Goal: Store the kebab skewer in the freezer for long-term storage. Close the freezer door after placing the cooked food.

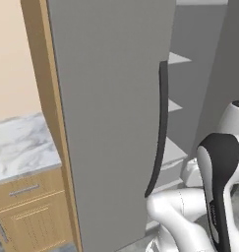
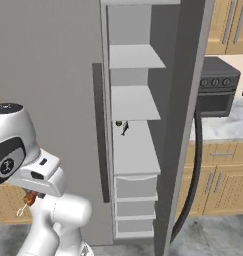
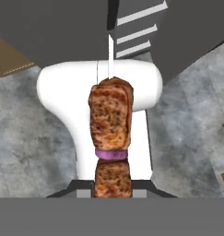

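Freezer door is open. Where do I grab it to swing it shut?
Take the freezer door by its long dark handle, about mid-height. The door stands edge-on, right of the shelves, and the handle bows off its outer face. Come from that outer right side, jaws across the vertical bar.

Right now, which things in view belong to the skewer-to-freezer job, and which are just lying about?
Job:
- kebab skewer, held in the shut gripper
- freezer, open, white shelves bare except for two small items
- freezer door, swung open

Lying about:
- toaster oven on the counter
- marble counter
- wooden cabinets
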